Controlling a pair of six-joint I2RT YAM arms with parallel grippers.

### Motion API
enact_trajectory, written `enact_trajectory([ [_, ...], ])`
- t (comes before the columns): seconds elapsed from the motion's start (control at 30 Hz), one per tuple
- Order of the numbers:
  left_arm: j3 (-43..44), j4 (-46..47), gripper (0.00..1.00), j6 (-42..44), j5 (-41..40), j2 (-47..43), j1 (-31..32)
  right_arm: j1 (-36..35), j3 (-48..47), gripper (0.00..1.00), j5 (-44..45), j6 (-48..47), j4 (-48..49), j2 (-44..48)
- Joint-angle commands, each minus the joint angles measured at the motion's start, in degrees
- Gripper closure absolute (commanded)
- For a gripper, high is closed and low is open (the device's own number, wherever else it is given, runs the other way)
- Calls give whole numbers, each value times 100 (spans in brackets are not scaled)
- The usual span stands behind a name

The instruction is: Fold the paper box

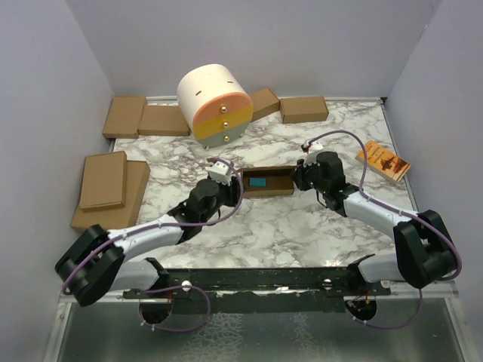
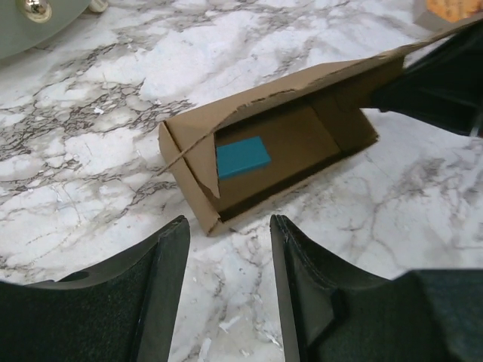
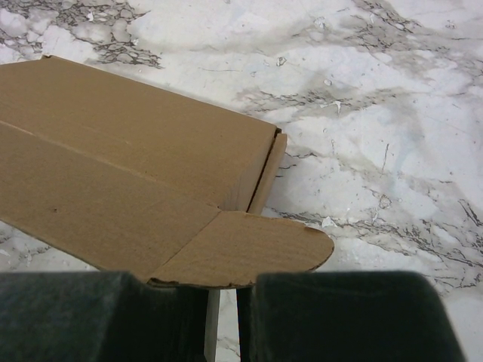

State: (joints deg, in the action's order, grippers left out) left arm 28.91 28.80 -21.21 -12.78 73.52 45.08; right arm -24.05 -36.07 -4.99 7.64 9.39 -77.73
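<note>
Top external view: paper box (image 1: 266, 182) lies mid marble table (image 1: 287, 226), betw. both arms, lid half open, w/ blue block (image 2: 242, 157) inside. Left gripper (image 2: 229, 226) stands parted just beside box's end, not touching. Right gripper (image 3: 230, 290) is narrow, pinching lid flap.

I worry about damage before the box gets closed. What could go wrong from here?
The right gripper pinches only the rounded flap of the paper box, so a pull might tear or bend it. The left gripper is open and off the box, so the box may slide. The blue block inside could slip out.
</note>
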Motion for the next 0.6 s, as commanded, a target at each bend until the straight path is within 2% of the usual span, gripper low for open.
enact_trajectory([
  [0.0,-303,-355,50,-89,761,-1154,16,-47,45,89,83,-60,-95,-53],
  [0.13,8,-789,42,-70,1187,-2013,-123,-47,48,89,32,-78,-89,-56],
  [0.23,650,-1217,43,-297,1666,-1895,-594,-47,48,89,10,-78,-95,-78],
  [0.4,1741,-1394,64,-752,2950,-680,-1423,-47,57,89,-4,-92,-100,-70],
  [0.57,2856,-1666,68,-483,3620,956,-1493,-47,66,89,-51,-121,-99,-49],
])
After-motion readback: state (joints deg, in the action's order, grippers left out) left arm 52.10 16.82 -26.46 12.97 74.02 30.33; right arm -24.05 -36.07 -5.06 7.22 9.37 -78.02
